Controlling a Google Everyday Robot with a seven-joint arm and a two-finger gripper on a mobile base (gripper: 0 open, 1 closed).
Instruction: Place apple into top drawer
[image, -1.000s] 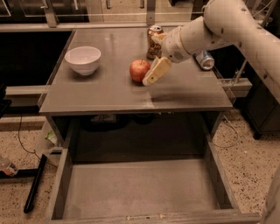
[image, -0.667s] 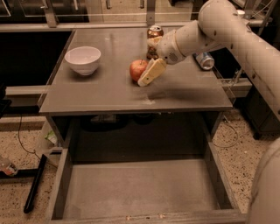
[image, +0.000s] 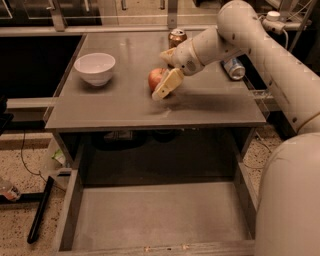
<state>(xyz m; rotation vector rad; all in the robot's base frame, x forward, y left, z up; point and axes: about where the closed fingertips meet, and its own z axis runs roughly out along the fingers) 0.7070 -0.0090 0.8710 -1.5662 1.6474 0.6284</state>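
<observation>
My tool (image: 165, 69) spread wide, straddling apple (image: 155, 77) on counter (image: 125, 107), nothing gripped yet. Top drawer (image: 155, 215) stands open below, ready to receive it.

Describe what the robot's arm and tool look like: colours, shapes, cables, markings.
The arm is smooth, off-white and tubular, with rounded joints and a much thicker rounded section at the right edge. No markings or sleeves show on it. The tool, at the apple on the tabletop, is creamy yellow, with flat paddle-like parts.
</observation>
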